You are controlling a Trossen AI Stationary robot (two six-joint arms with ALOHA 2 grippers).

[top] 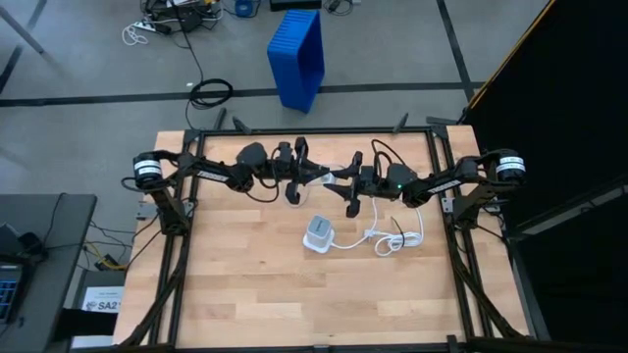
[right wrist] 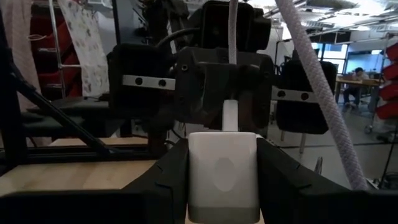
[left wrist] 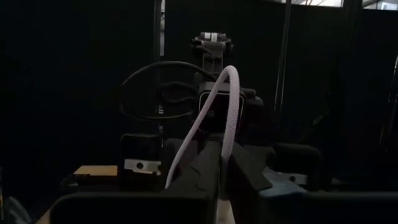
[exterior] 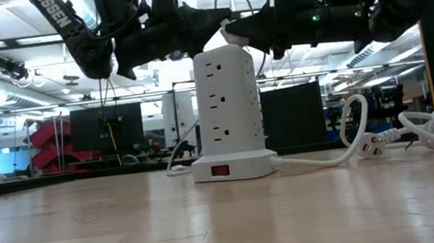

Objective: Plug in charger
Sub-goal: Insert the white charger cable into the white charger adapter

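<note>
We see the power strip tower (top: 318, 233) standing near the table's (top: 245, 294) centre. Its cable (top: 392, 238) lies on the table at its three o'clock. Above and toward twelve o'clock, the left gripper (top: 324, 176) at nine o'clock faces the right gripper (top: 343, 177) at three, with the charger (right wrist: 224, 174) between the right one's fingers.

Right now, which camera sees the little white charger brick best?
The right wrist view: the pale white rounded charger brick fills the middle, held between the right gripper's dark fingers. In the high and low views it shows small, partly hidden by the grippers. The left wrist view shows only its white braided cord.
</note>
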